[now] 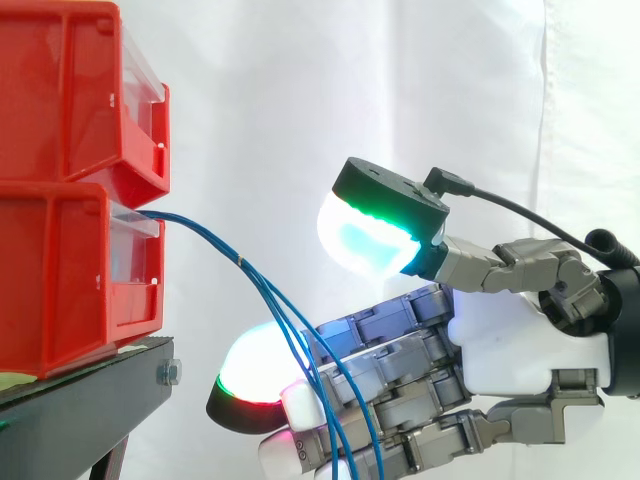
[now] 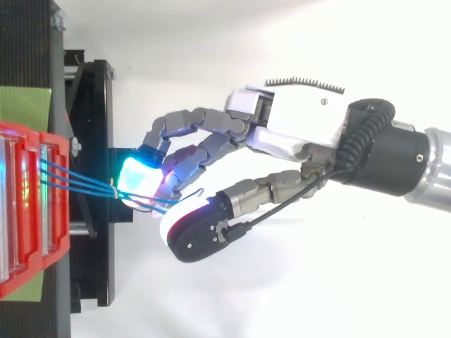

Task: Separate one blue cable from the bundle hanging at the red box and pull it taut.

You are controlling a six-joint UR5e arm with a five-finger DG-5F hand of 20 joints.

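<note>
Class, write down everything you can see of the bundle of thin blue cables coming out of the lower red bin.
The bundle of thin blue cables leaves the front of the lower red plastic bin with its strands apart, then is gathered by a small pale tie. Past the tie the strands fan out and droop in slack curves across the extended fingers of the robot hand, whose thumb is raised clear. Their lower ends run out of frame.

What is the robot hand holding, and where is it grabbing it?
Nothing, it seems. The hand is open, its thumb up and clear, and the blue cables from the red bin just hang across its fingers.
</note>
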